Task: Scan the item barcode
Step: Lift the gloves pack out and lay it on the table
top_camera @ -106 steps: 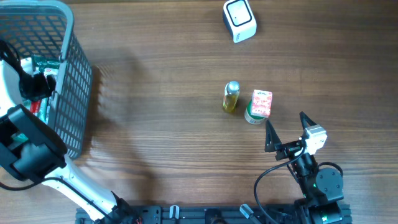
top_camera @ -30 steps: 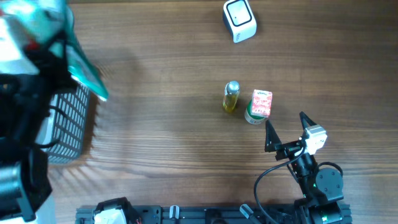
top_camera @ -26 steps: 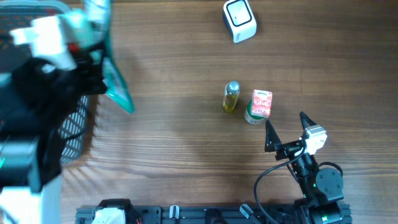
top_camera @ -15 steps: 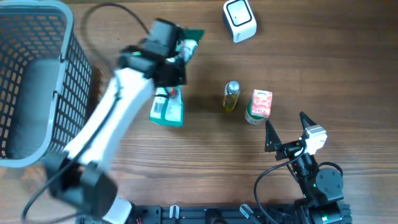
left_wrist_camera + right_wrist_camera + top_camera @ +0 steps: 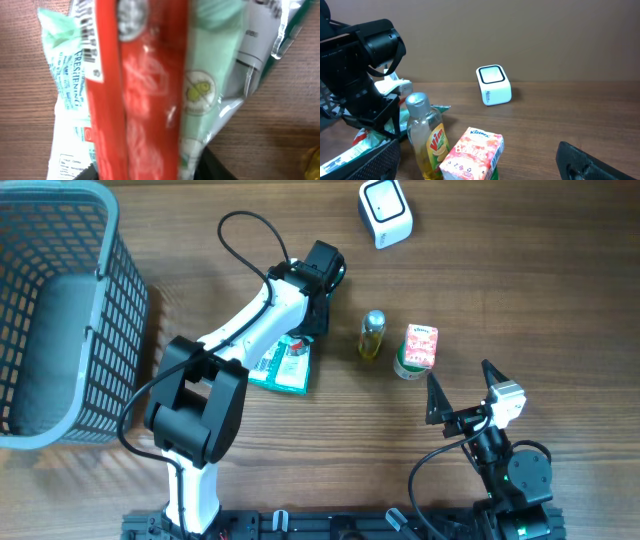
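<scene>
A green and red packet (image 5: 283,365) lies flat on the table left of the bottle. In the left wrist view the packet (image 5: 140,90) fills the frame, with a barcode (image 5: 86,30) near its upper left. My left gripper (image 5: 312,320) is at the packet's far end, and its jaws (image 5: 148,167) stand apart on either side of it, and it is opening. The white scanner (image 5: 385,213) sits at the back of the table, also seen as the scanner (image 5: 493,85). My right gripper (image 5: 460,375) rests open and empty at the front right.
A yellow Vim bottle (image 5: 371,335) stands upright beside a pink Kleenex box (image 5: 421,345), which sits on a green can (image 5: 403,367). The grey wire basket (image 5: 60,310) takes up the left edge. The left arm's cable loops over the table behind the arm.
The left arm swung from the basket to the table's middle with the packet and set it down. Its jaws are starting to open again. The right arm has not moved.
</scene>
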Tool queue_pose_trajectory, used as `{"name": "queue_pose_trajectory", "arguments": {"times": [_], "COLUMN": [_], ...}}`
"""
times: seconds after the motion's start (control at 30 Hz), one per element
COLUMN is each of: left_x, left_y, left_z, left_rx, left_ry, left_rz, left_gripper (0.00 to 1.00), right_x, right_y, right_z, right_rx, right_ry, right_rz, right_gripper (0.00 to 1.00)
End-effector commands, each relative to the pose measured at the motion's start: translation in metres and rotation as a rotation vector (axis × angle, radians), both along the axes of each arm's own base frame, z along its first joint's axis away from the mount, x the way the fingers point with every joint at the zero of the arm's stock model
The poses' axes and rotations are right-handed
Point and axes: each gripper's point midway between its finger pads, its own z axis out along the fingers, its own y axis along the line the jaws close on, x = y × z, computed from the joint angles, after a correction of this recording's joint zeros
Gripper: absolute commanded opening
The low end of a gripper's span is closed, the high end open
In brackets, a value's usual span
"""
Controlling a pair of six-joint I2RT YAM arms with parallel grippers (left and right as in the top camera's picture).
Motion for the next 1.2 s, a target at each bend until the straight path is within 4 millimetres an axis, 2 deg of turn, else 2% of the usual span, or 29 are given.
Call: {"name": "queue_pose_trajectory", "arguments": {"times": [0.0,0.17,0.3,0.4,0.5,0.57,0.6,0.63,0.73,0.77,0.8,0.93,1.03,1.17], "left_x": [-0.001,0.002,0.000,-0.001,0.000,0.005,0.016,0.022,0.034,0.038,0.040,0.036,0.037,0.037], "left_y": [-0.001,-0.003,-0.002,-0.004,-0.014,-0.012,0.003,0.016,0.058,0.079,0.096,0.141,0.153,0.155], "left_z": [-0.002,0.020,0.035,0.047,0.083,0.108,0.145,0.161,0.186,0.188,0.187,0.176,0.177,0.177], "left_rx": [0.013,0.011,0.001,-0.020,-0.135,-0.193,-0.250,-0.262,-0.272,-0.268,-0.258,-0.229,-0.225,-0.224], "left_ry": [0.016,-0.016,-0.037,-0.056,-0.099,-0.146,-0.227,-0.275,-0.351,-0.360,-0.357,-0.308,-0.312,-0.312], "left_rz": [-0.078,-0.157,-0.157,-0.160,-0.203,-0.200,-0.163,-0.133,-0.038,0.009,0.047,0.154,0.182,0.186], "left_gripper": [0.51,0.66,0.69,0.82,0.84,0.87,0.88,0.89,0.96,1.00,1.00,1.00,0.99,1.00], "right_x": [0.000,0.000,0.000,0.000,0.000,0.000,0.000,0.000,0.000,0.000,0.000,0.000,0.000,0.000], "right_y": [0.000,0.000,0.000,0.000,0.000,0.000,0.000,0.000,0.000,0.000,0.000,0.000,0.000,0.000], "right_z": [0.001,0.001,0.001,0.001,0.001,0.001,0.001,0.001,0.001,0.001,0.001,0.001,0.001,0.001], "right_rx": [-0.010,-0.010,-0.010,-0.010,-0.010,-0.010,-0.010,-0.010,-0.010,-0.010,-0.010,-0.010,-0.010,-0.010], "right_ry": [-0.007,-0.007,-0.007,-0.007,-0.007,-0.007,-0.007,-0.007,-0.007,-0.007,-0.007,-0.007,-0.007,-0.007], "right_rz": [0.003,0.003,0.003,0.003,0.003,0.003,0.003,0.003,0.003,0.003,0.004,0.003,0.003,0.003], "right_gripper": [1.00,1.00,1.00,1.00,1.00,1.00,0.99,1.00,1.00,1.00,1.00,1.00,1.00,1.00]}}
